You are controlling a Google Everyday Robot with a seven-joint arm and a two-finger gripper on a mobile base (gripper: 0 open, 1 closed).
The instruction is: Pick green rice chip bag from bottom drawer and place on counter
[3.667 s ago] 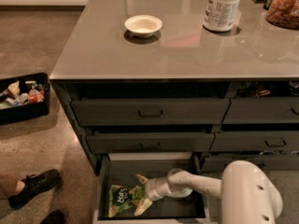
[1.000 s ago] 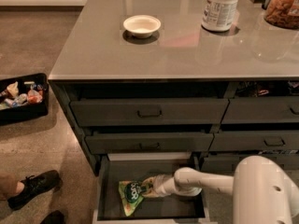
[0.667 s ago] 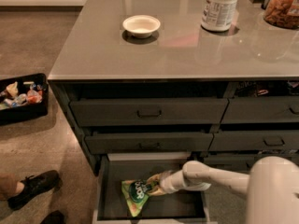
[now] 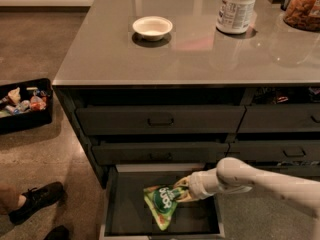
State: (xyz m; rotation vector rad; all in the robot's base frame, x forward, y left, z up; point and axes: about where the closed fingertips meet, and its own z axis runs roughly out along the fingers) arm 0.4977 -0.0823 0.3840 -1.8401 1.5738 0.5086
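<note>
The gripper [image 4: 184, 191] sits low over the right half of the open bottom drawer [image 4: 112, 205], its fingers pinched nearly together on the upper right corner of the green rice chip bag [image 4: 161, 205]. The bag hangs point-down inside the drawer (the rest of it dangles free). A corner hold on crinkly film looks slight. The bag could slip out on the lift, or its loose tail could snag the middle drawer front [image 4: 160, 153] or the near edge of the counter [image 4: 190, 54].

gripper [image 4: 184, 190] over bottom drawer [image 4: 125, 211]: blurred | jar [image 4: 303, 6]: cropped right
</note>
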